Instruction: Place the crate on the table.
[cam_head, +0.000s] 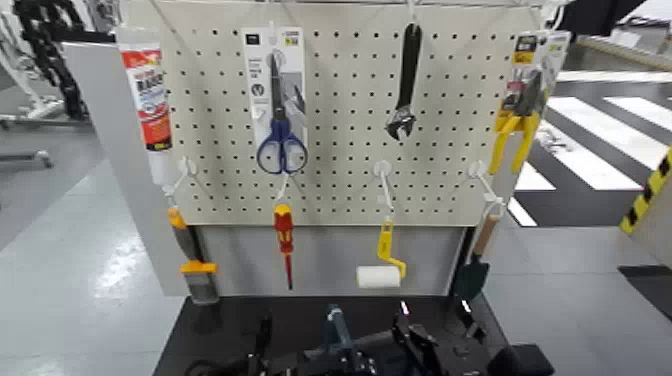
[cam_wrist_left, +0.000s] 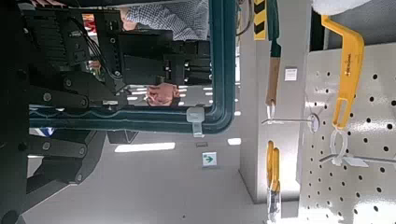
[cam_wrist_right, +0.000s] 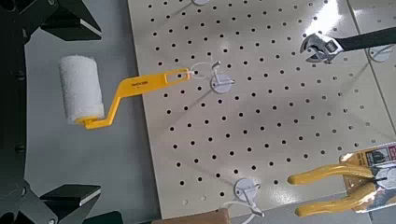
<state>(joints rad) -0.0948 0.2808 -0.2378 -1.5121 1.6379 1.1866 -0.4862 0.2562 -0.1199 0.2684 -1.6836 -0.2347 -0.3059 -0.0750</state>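
The crate (cam_head: 335, 330) is low at the front of the head view, over the black table (cam_head: 230, 318); only its upright blue bar and dark body show. My left gripper (cam_head: 265, 348) is at its left side. In the left wrist view this gripper (cam_wrist_left: 70, 119) is shut on the crate's dark grey-blue rim (cam_wrist_left: 220, 75). My right gripper (cam_head: 420, 350) is by the crate's right side. In the right wrist view its fingers (cam_wrist_right: 56, 201) stand wide apart, so my right gripper (cam_wrist_right: 47, 110) is open and the crate does not show there.
Behind the table stands a white pegboard (cam_head: 340, 110) with scissors (cam_head: 280, 110), a wrench (cam_head: 405, 85), yellow pliers (cam_head: 515, 125), a red screwdriver (cam_head: 285, 235) and a paint roller (cam_head: 380, 272). A person's hand (cam_wrist_left: 163, 93) shows beyond the crate rim.
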